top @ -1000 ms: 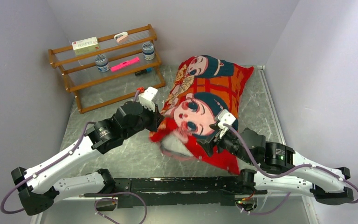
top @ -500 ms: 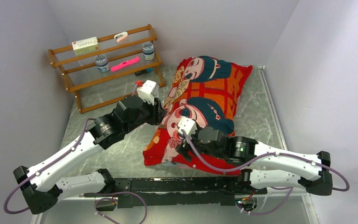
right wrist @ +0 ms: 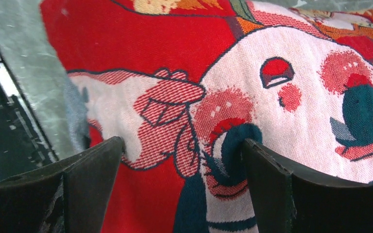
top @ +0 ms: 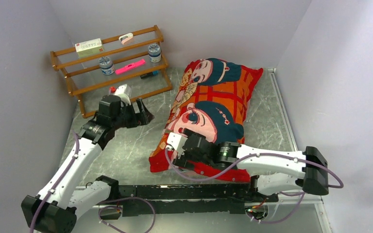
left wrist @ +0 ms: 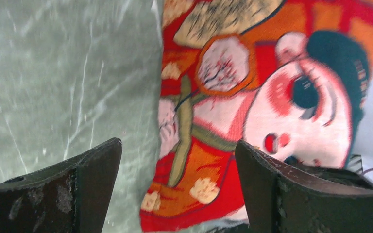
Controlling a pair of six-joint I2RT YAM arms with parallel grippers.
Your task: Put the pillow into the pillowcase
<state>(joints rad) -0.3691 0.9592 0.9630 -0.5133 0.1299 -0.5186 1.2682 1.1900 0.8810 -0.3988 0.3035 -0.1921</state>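
The pillowcase (top: 213,104), red with teal-haired cartoon faces, lies plump and flat on the marble table, running from the back right toward the near centre. The pillow is hidden; no white fabric clearly shows. My left gripper (top: 143,114) hangs open to the left of the case, apart from it. In the left wrist view its fingers (left wrist: 177,145) frame the case's near corner (left wrist: 252,97) from a distance. My right gripper (top: 169,156) is open low over the near end of the case. Printed fabric (right wrist: 223,73) lies between its spread fingers (right wrist: 182,143), not pinched.
A wooden rack (top: 111,68) with jars, a pink item and a box stands at the back left, close behind the left gripper. Grey walls close in on both sides. The black base rail (top: 189,191) runs along the near edge.
My left gripper opened, let go of the pillowcase and drew back to the left. My right arm swept left over the case's near end. The lifted near end settled flat.
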